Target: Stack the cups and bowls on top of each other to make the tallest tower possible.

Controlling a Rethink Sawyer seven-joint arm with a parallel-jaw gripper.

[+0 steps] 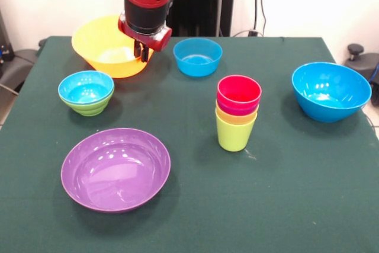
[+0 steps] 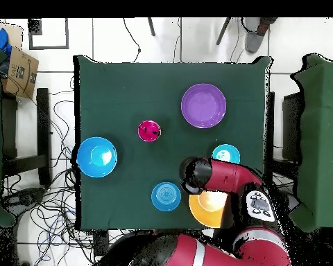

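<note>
Nearest the table's (image 1: 308, 217) front edge lies a wide shallow glossy purple plastic bowl (image 1: 115, 169); mid-table stands one tower (image 1: 237, 114) of four nested tapered cups, lime green lowest, red topmost. Overhead, five bowl positions show, and the gripper's fingers straddle the rim of the large yellow-orange bowl (image 2: 209, 208) at the table's edge, open or closed I cannot tell.

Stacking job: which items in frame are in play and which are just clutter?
In play:
- tower of four nested cups, lime green lowest, red on top
- yellow-orange bowl, its rim between the gripper's fingers
- purple bowl
- large blue bowl
- small blue bowl
- small blue bowl nested in the green bowl

Clutter:
- cardboard box on the floor
- floor cables
</note>
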